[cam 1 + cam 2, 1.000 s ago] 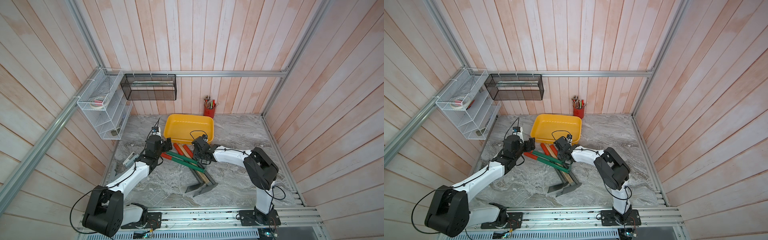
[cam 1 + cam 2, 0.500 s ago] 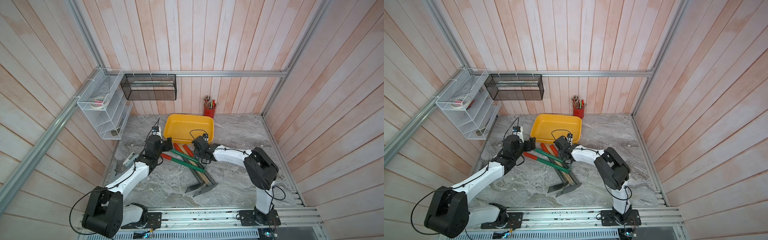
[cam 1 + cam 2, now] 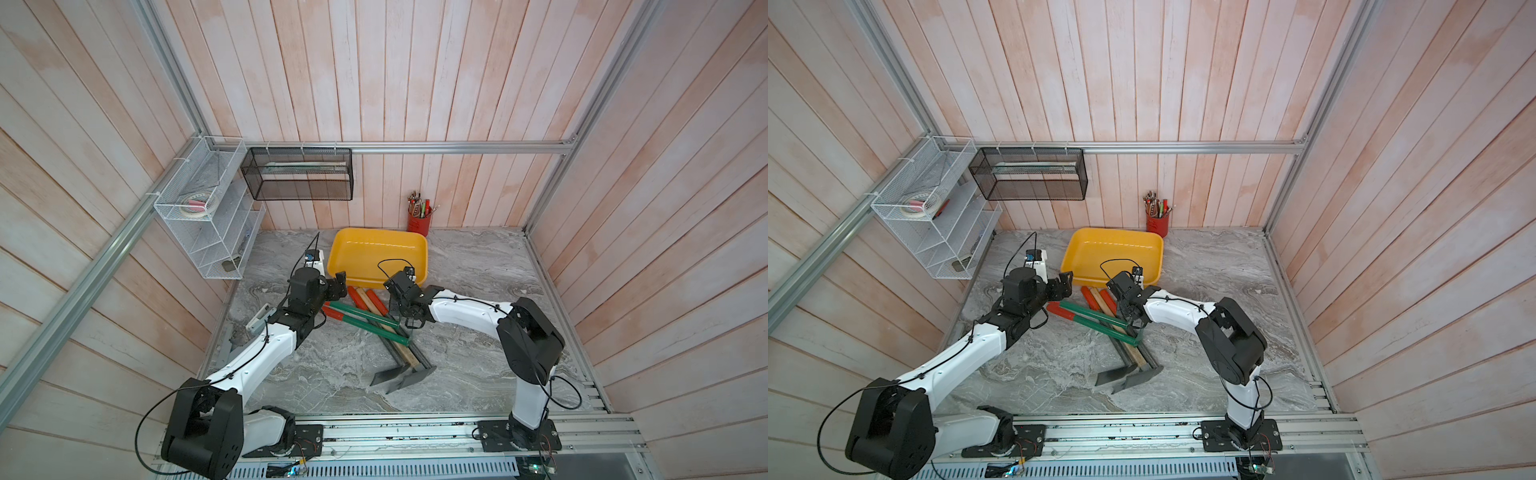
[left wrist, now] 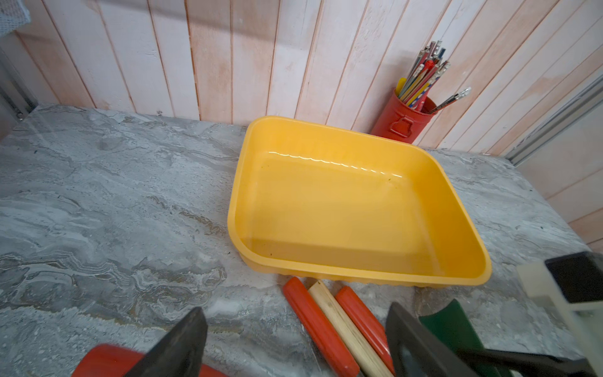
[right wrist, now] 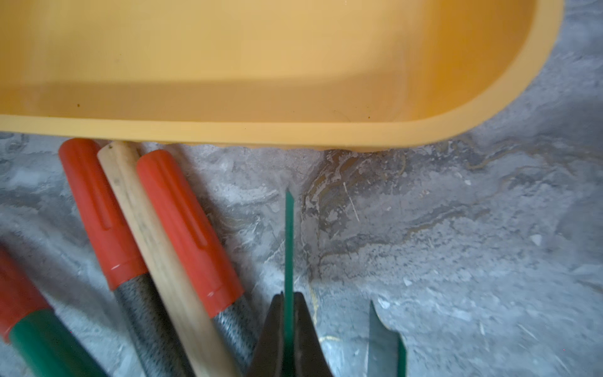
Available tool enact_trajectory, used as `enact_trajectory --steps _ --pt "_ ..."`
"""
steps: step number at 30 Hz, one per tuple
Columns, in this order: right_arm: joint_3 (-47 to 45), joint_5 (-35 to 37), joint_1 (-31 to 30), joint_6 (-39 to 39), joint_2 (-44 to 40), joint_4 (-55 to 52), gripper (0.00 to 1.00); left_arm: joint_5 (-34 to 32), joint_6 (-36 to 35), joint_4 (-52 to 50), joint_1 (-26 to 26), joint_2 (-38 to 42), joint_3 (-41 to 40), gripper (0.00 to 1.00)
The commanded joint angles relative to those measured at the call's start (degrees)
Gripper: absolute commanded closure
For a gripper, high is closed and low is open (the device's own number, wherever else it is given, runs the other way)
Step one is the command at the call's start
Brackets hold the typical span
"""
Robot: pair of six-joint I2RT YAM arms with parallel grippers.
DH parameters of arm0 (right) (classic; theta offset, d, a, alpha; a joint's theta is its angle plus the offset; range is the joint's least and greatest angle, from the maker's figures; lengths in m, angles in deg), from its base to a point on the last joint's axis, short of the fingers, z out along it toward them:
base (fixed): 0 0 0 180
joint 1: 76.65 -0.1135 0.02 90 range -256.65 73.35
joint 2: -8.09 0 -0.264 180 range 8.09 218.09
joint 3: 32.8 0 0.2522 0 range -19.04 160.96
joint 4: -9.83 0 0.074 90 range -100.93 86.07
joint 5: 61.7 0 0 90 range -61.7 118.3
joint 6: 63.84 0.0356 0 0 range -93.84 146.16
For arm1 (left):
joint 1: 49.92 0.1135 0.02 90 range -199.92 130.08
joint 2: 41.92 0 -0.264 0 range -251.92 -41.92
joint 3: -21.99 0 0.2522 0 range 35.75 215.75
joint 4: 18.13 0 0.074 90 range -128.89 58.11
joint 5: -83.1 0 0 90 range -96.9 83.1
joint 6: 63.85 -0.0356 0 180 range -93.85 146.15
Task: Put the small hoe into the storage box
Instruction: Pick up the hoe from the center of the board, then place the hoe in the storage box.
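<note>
Well, on the grey marble tabletop (image 3: 478, 266) between pink plank walls (image 3: 415, 83), right gripper (image 5: 288, 303) pinches a thin green blade (image 5: 289, 235); left gripper (image 4: 295, 326) gapes wide.

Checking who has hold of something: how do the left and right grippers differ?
The left gripper stands wide open, gripping nothing; the right gripper is shut on a thin green blade. The left gripper is by the green-handled tool's red end, the right gripper by its opposite end. Both sit near the storage box.
</note>
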Motion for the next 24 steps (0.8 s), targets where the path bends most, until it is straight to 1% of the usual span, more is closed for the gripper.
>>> enact_trajectory --steps 1,4,6,8,10,11,13,15,16,17,19,21,24 --pt "1.5 2.6 -1.2 -6.5 -7.4 0.2 1.0 6.0 -1.5 -1.6 -0.3 1.5 3.3 0.12" --pt "-0.6 5.7 -1.5 -13.9 -11.9 0.6 1.0 11.6 -2.2 -2.4 -0.2 2.0 4.7 0.12" --pt "-3.1 11.7 -1.4 -19.5 -15.0 2.2 1.0 16.2 -3.5 -2.8 -0.3 2.2 5.7 0.12" --pt "-4.8 17.3 -1.4 -27.5 -17.1 4.4 1.0 20.2 -4.6 -3.8 -0.3 1.9 7.1 0.11" --pt "-6.4 21.8 -1.0 -36.9 -19.3 8.6 1.0 25.7 -6.2 -5.6 -0.3 1.1 9.0 0.11" --pt "-7.0 23.6 -0.5 -42.0 -20.3 11.2 1.0 28.9 -6.9 -6.9 -0.3 0.5 10.2 0.11" --pt "-7.4 24.6 0.9 -48.7 -21.9 15.5 1.0 34.7 -8.8 -9.2 -0.3 -0.8 12.1 0.11" --pt "-9.2 22.5 2.7 -57.1 -24.3 22.2 1.0 37.3 -11.5 -12.1 -0.3 -1.8 13.7 0.11" --pt "-10.0 21.6 3.1 -59.9 -25.3 25.4 1.0 38.1 -13.0 -13.2 -0.5 -2.3 14.1 0.11" --pt "-11.5 19.4 3.8 -64.2 -27.1 30.1 1.0 38.4 -14.7 -15.1 -0.6 -2.7 14.9 0.11" --pt "-14.2 15.3 5.2 -70.0 -29.6 37.4 1.0 39.0 -17.7 -19.6 -1.0 -4.2 17.2 0.12" --pt "-15.2 10.5 7.3 -73.1 -31.4 41.9 1.0 38.2 -21.0 -24.4 -1.9 -6.0 19.6 0.13" --pt "-14.1 4.2 9.6 -75.3 -31.9 42.1 1.0 37.4 -24.5 -29.8 -3.4 -8.6 22.4 0.14"
